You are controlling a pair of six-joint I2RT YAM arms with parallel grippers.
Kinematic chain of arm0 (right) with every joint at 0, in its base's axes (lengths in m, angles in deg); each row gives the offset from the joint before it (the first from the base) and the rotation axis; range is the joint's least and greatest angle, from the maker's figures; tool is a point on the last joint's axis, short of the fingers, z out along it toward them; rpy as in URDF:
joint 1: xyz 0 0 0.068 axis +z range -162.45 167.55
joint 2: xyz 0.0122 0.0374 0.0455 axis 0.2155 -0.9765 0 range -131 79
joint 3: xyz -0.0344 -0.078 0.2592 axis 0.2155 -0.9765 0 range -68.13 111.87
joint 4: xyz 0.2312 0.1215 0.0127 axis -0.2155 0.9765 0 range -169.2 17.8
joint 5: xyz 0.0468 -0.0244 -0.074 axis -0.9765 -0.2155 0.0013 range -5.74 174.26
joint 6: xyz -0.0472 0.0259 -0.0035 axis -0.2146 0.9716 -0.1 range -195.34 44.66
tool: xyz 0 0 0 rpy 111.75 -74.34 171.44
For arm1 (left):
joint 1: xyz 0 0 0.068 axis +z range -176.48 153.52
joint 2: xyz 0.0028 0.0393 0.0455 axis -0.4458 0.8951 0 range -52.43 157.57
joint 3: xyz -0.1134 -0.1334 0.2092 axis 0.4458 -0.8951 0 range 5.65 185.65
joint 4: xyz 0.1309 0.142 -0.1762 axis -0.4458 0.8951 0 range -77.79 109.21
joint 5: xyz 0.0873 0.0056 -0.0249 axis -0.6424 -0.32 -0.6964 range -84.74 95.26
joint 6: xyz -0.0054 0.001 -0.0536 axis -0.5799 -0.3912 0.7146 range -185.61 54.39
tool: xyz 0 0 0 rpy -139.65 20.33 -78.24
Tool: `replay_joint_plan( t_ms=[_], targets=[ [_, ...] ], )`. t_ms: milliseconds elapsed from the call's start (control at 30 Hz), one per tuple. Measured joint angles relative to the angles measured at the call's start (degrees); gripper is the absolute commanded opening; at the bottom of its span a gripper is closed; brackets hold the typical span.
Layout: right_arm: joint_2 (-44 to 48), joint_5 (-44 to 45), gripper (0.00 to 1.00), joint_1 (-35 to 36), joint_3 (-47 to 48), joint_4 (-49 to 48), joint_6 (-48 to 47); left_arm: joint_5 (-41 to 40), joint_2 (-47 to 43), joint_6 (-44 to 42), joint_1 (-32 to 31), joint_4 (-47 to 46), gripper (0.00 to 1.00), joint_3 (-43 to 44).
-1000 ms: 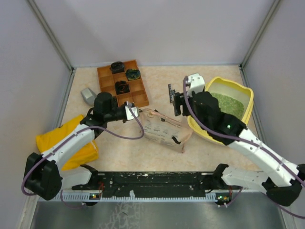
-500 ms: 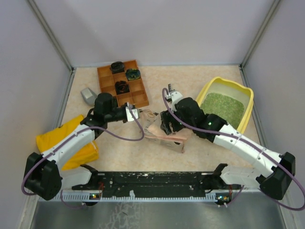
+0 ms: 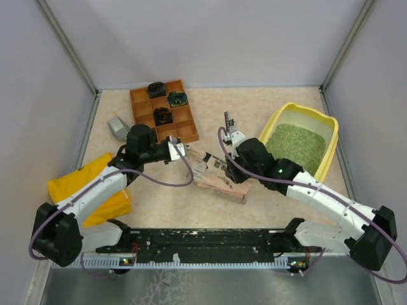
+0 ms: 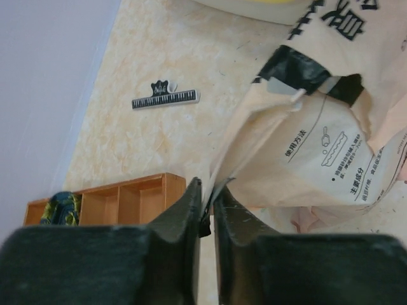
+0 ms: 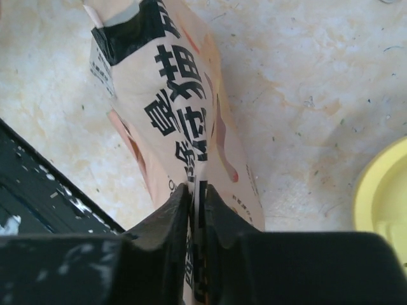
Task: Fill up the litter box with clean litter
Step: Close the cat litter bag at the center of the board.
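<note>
The yellow litter box (image 3: 330,152) stands at the right with the green clean litter (image 3: 294,143) spread inside it. A pink printed pouch (image 3: 216,175) lies between the arms at the table's middle. My right gripper (image 3: 227,170) is shut on a fold of the pouch (image 5: 172,95), the film pinched flat between its fingers (image 5: 172,216). My left gripper (image 3: 182,151) is at the pouch's left edge. Its jaws stand a narrow gap apart, and the pouch (image 4: 331,152) edge still runs between the left gripper (image 4: 205,190) tips.
A brown wooden compartment tray (image 3: 164,111) with dark items sits at the back left, a grey scoop (image 3: 117,127) beside it. A yellow cloth bag (image 3: 89,187) lies under the left arm. A black clip (image 3: 227,119) rests behind the pouch. A black rail (image 3: 210,238) lines the near edge.
My right gripper swung from beside the litter box over to the pouch and closed on it. The left jaws have eased slightly apart; the left arm stayed put.
</note>
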Motion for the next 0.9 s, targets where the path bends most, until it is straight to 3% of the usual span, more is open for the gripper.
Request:
replay_joint_plan(
  t_ms=[100, 167, 400, 633, 900],
  targets=[
    [1.29, -0.13, 0.02, 0.00, -1.84, -1.22, -0.79, -1.73, -0.02, 5.86, 0.00, 1.33, 0.47, 1.33],
    [2.40, -0.26, 0.00, 0.00, -3.21, -2.54, -1.62, -2.73, -0.02, 11.67, 0.02, 3.02, 0.53, 3.89],
    [4.13, -1.66, 0.00, 0.00, -5.55, -5.55, -5.14, -2.45, 2.60, 29.90, 0.04, 9.22, 0.57, 22.77],
    [4.28, -2.23, 0.00, 0.00, -5.55, -5.60, -8.04, 3.52, 7.21, 28.85, 0.04, 13.92, 0.63, 22.18],
    [6.01, -2.23, 0.31, 0.00, -5.95, -5.68, -8.61, 5.55, 8.00, 21.66, 0.04, 16.65, 0.60, 13.81]
  ],
)
